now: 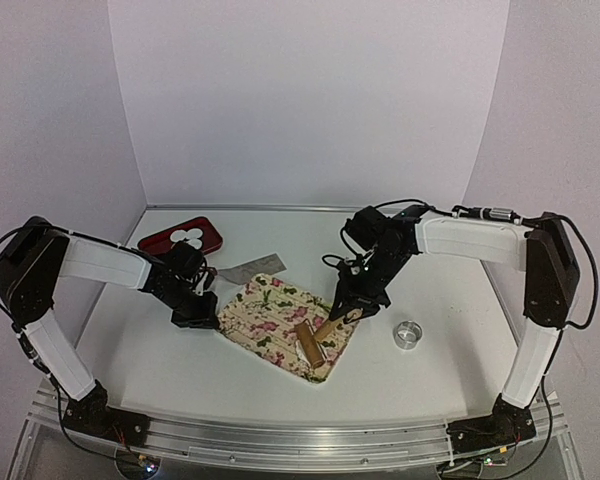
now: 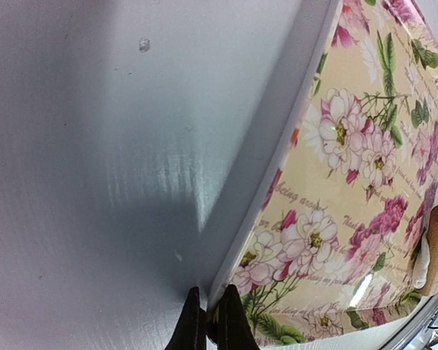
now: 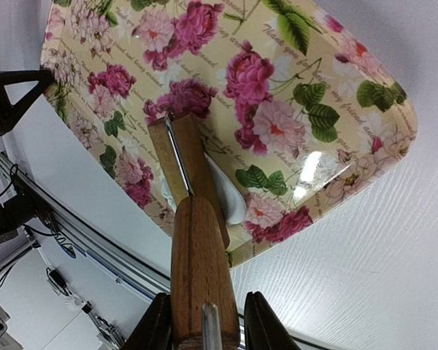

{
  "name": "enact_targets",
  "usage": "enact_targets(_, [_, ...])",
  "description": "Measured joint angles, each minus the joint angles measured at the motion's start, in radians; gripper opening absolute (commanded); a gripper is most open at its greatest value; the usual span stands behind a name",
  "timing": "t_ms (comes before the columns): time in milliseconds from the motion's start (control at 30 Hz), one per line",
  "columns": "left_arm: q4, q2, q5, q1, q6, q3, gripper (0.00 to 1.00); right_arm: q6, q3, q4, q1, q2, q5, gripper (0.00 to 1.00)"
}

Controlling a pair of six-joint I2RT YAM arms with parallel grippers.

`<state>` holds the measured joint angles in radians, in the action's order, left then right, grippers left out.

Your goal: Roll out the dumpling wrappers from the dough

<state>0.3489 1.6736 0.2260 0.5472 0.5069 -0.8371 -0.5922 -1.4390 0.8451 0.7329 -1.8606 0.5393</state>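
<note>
Running in faint brown cursive lines across the floral tray (image 2: pixel 350 219), among the printed roses; blurring and slanting too much for reading every word with certainty, though "being" and "my friend" can be made out.

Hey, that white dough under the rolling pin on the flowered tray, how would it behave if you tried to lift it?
Probably floppy: the dough lies pressed thin under the rolling pin. It looks light, and being so thin it might tear or stretch. It could also cling to the glossy floral tray. Only a small part of it shows.
</note>
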Motion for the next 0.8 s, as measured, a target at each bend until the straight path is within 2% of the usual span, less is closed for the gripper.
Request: enact_targets(800, [-0.008,-0.058,-0.037,-0.024,0.069,0.061,0.0,-0.001,0.012,-0.014,-0.056,0.012,-0.017,0.0])
